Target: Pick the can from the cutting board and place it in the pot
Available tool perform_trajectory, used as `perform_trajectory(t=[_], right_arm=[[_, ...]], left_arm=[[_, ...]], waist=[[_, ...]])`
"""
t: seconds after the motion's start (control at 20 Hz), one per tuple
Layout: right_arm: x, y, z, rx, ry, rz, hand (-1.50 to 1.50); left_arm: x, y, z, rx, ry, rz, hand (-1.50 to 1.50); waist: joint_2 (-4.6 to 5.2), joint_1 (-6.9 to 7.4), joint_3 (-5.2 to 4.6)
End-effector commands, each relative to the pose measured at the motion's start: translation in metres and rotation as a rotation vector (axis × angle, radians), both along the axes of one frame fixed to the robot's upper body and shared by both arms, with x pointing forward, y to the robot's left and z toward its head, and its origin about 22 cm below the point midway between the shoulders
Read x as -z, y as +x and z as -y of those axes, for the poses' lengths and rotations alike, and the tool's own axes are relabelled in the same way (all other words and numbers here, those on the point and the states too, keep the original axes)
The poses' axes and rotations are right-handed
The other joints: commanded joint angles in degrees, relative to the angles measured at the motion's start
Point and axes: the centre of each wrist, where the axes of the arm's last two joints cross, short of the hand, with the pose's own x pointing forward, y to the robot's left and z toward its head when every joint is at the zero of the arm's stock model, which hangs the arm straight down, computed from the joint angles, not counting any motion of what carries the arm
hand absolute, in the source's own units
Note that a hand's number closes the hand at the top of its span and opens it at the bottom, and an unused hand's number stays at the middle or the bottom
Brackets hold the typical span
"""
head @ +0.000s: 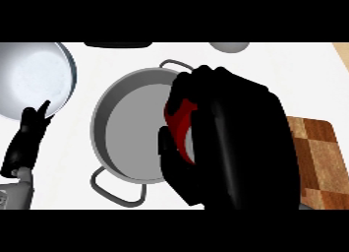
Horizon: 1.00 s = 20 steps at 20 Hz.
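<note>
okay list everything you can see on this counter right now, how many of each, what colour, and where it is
Round grey metal pot with two loop handles: one, grey, centre of the counter.
Red can: one, red, over the pot's right side, held in the right hand.
Checkered wooden cutting board: one, brown and tan, right edge.
Large round white bowl: one, white, upper left.
Small grey rounded object: one, top edge, partly cut off.
Left hand: black, lower left, fingers up.
Right hand: black, curled round the can.

Pot (126, 133) mid counter, cutting board (318, 157) to its right
</note>
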Motion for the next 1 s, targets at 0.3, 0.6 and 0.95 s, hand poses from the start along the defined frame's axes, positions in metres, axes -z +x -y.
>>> perform_trajectory(t=[0.3,0.6,0.95], right_arm=[[0.015,0.063,-0.052,0.043,-0.004,-0.284,1.5],[0.067,0.086,-0.054,0.053,0.17,-0.417,-1.5],[0.069,0.09,-0.054,-0.036,0.495,-0.298,-1.5]], left_arm=[[0.004,0.005,-0.001,0.006,0.012,0.02,0.0],[-0.01,0.004,0.005,0.004,0.007,0.031,0.0],[-0.011,0.005,0.01,0.028,-0.004,0.018,0.0]], waist=[[0.24,-0.05,0.05],[0.31,0.85,0.12],[0.23,1.09,0.18]])
